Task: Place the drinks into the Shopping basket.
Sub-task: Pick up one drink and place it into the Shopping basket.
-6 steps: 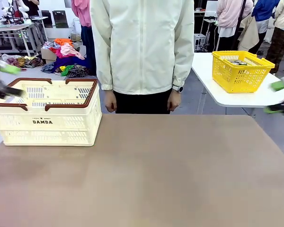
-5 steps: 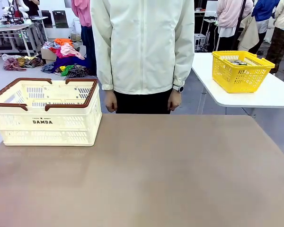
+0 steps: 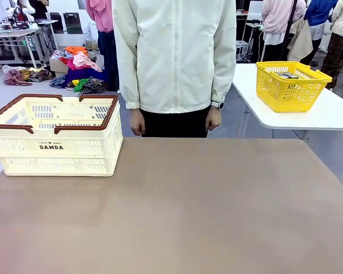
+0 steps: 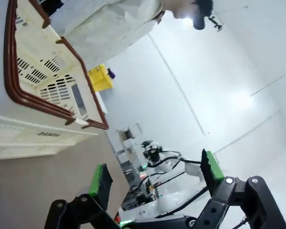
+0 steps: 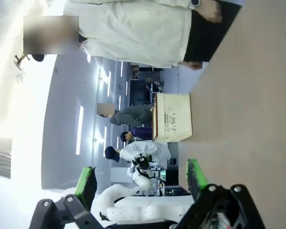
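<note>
At the far left of the bench (image 3: 206,205) the Shopping basket (image 3: 74,154) stands upright, mouth open and brown handles lying along its rim. The step, I judge, is waiting for a drink, best lowered upright through the middle of that mouth, clear of the handles. The left hand (image 4: 157,174) hangs near the basket, steeply tilted, jaws spread wide on nothing, while the right hand (image 5: 142,181), equally wide and empty, is rolled sideways, looking over the bench toward the basket and the person (image 3: 174,57) at the far edge.
</note>
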Robot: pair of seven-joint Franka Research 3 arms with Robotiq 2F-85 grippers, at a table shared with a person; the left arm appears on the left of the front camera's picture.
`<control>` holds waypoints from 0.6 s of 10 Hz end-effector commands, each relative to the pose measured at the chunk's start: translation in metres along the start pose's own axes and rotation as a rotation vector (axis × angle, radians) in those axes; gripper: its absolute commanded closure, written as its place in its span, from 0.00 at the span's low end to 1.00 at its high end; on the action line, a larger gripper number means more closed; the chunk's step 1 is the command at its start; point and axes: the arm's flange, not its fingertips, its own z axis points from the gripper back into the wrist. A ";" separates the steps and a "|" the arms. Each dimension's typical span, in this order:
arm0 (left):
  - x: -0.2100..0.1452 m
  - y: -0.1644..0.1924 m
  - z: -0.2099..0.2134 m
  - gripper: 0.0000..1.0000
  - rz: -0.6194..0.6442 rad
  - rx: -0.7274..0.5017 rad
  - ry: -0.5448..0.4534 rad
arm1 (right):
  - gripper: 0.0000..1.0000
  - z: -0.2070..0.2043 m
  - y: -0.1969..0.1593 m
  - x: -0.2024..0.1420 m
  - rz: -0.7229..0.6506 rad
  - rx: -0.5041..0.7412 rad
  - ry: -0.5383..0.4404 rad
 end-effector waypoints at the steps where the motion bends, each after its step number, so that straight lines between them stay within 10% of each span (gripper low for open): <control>1: -0.010 -0.006 0.018 0.00 0.003 -0.033 -0.028 | 0.00 0.006 0.003 -0.007 -0.038 -0.014 0.018; 6: -0.010 -0.006 0.018 0.00 0.003 -0.033 -0.028 | 0.00 0.006 0.003 -0.007 -0.038 -0.014 0.018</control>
